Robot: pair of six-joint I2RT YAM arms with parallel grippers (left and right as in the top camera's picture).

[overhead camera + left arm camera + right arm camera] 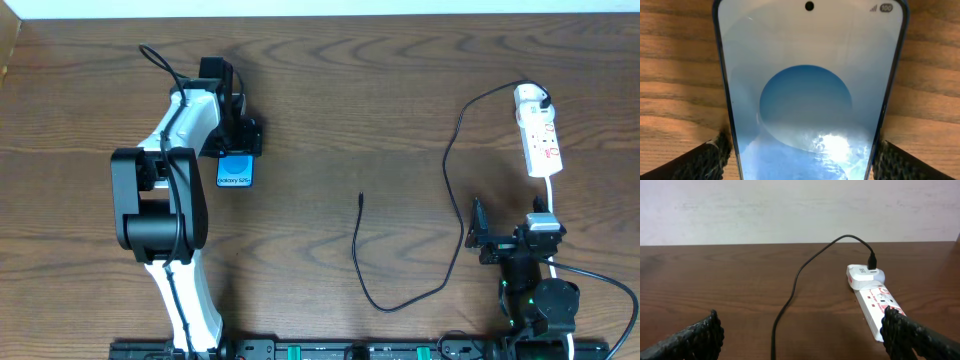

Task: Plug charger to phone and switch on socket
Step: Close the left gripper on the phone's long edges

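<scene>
The phone (pixel 236 171) lies flat on the wooden table at the left, with its blue screen up. It fills the left wrist view (pixel 810 100). My left gripper (pixel 238 140) (pixel 801 161) is over its far end, one finger against each long edge, not yet shut on it. The charger's thin black cable (pixel 447 165) (pixel 790 295) runs from a white adapter (pixel 530 97) (pixel 865 275) on the socket (pixel 542 140) (pixel 877 300) down in a loop. Its free tip (pixel 361 200) lies mid-table. My right gripper (pixel 512 222) (pixel 800 335) is open and empty, near the socket's front end.
The socket's white cord (pixel 552 195) runs toward the right arm's base. The table's far edge meets a pale wall (pixel 800 210). The left arm's body (pixel 160 210) lies over the table left of the phone.
</scene>
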